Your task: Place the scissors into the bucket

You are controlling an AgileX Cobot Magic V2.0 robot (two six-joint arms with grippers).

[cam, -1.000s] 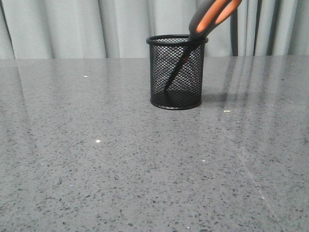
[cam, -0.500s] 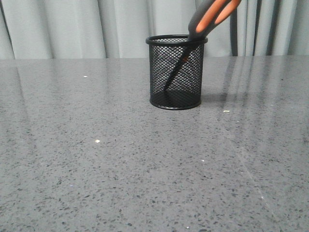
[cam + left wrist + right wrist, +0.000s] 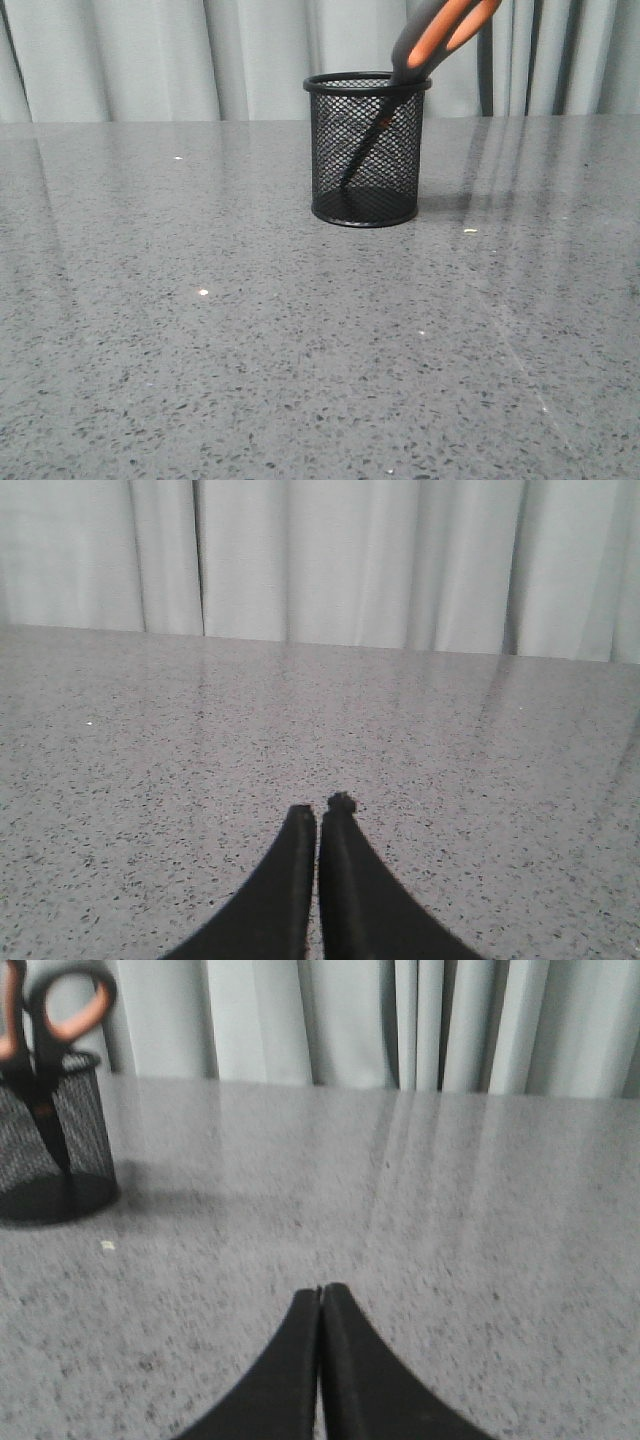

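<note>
Scissors stood in the bucket, both arms empty-handed.

The bucket (image 3: 365, 150) sat upright on the grey speckled counter (image 3: 200, 330), toward its far edge and a little right of the middle, with pale curtains (image 3: 150, 55) hanging behind. The scissors (image 3: 430, 45) rested blades-down inside it, tilted so the orange-lined handles leaned out over the rim toward the right. Nothing touched them. From the right wrist camera the right gripper (image 3: 320, 1295) had its fingers pressed together, gripping nothing, well apart from the bucket over bare counter. The left gripper (image 3: 318, 815) was likewise closed to a thin slit, holding nothing, above open counter.
</note>
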